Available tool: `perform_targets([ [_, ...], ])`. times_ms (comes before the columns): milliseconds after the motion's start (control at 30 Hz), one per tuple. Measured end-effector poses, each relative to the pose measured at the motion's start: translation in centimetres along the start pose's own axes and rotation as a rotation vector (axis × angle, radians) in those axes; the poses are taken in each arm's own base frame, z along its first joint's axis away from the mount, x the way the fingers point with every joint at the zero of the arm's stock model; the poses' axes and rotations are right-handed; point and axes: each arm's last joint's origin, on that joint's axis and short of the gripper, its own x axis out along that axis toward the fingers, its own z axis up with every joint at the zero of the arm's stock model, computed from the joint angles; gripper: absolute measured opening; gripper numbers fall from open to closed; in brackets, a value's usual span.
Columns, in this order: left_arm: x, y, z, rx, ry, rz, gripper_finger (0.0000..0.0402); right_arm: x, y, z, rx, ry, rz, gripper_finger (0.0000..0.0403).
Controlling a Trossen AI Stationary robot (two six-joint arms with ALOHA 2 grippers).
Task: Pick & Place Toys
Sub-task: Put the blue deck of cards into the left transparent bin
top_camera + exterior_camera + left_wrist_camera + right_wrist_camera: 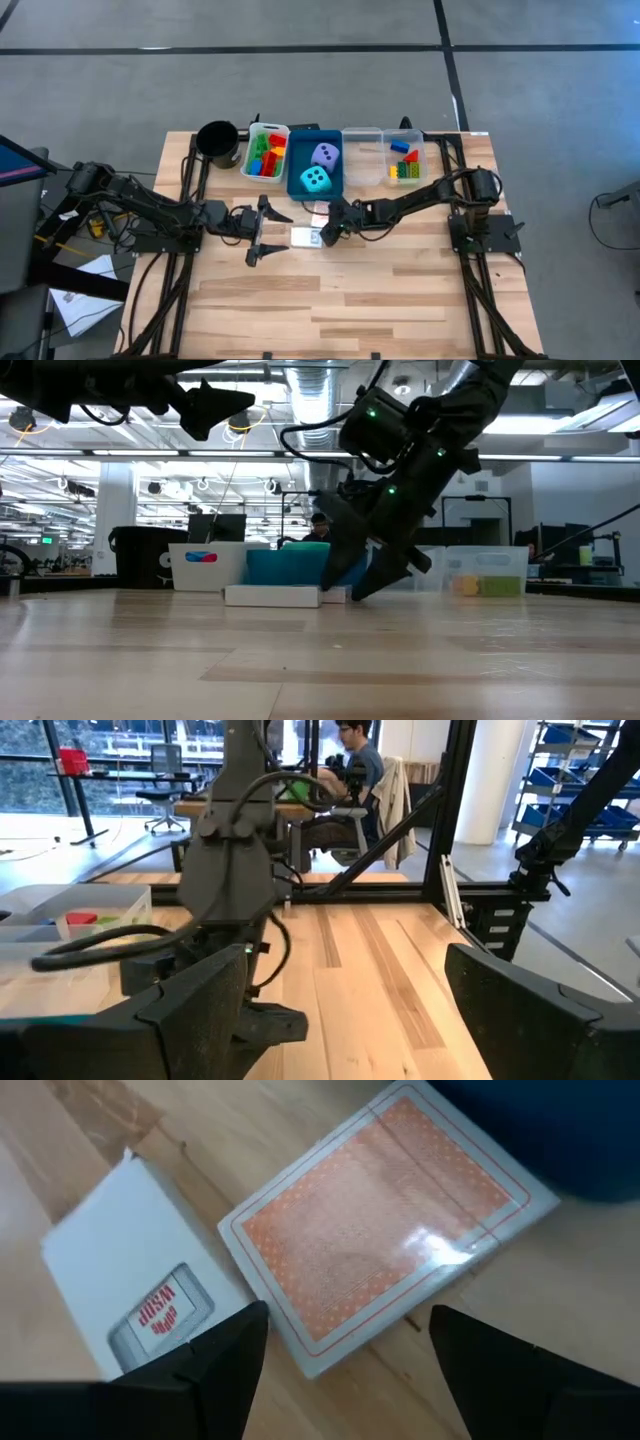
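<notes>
1. Your right gripper (327,228) is down at the table (400,300), just in front of the blue tray (300,185); its fingers (215,1355) stand apart, straddling the orange-backed card pack (385,1220), not clamped on it
2. The white card pack (135,1295) lies flat beside the orange one, touching it or nearly so
3. Your left gripper (265,232) hovers above the table just left of the packs; fingers spread wide, holding nothing
4. The cyan die (316,179) and lavender die (325,154) sit in the blue tray; bricks (266,155) fill the white tray (250,150)

White card pack (130,1295) label blurred, perhaps partly cut off.
</notes>
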Motion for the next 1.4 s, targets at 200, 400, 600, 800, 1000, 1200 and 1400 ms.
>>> perform_targets([
  [200,0.0,0.0,-0.2,0.003,0.02,0.001,0.0332,-0.9,2.3,1.1,-0.099,-0.122,-0.059,0.0276],
  [400,0.0,0.0,-0.2,0.003,0.02,0.001,0.0332,-1.8,3.9,0.7,-0.106,-0.296,-0.19,0.0276],
  [600,0.0,0.0,-0.4,0.005,0.037,0.002,0.0332,-2.6,5.2,-0.3,-0.062,-0.409,-0.219,0.0276],
  [800,-0.2,0.1,-2.0,0.019,0.211,0.01,0.0332,-2.8,6.2,-1.0,-0.034,-0.463,-0.189,0.0276],
  [1000,-0.2,0.5,-4.6,-0.009,0.414,0.15,0.0332,-2.2,7.4,-2.0,-0.038,-0.494,-0.131,0.0276],
  [1200,0.7,1.3,-7.6,0.032,0.541,0.325,0.0312,-1.6,7.9,-2.8,-0.068,-0.511,-0.121,0.0276],
  [1400,1.5,1.6,-10.9,0.029,0.667,0.357,0.0273,-1.4,8.0,-2.9,-0.126,-0.511,-0.131,0.0276],
])
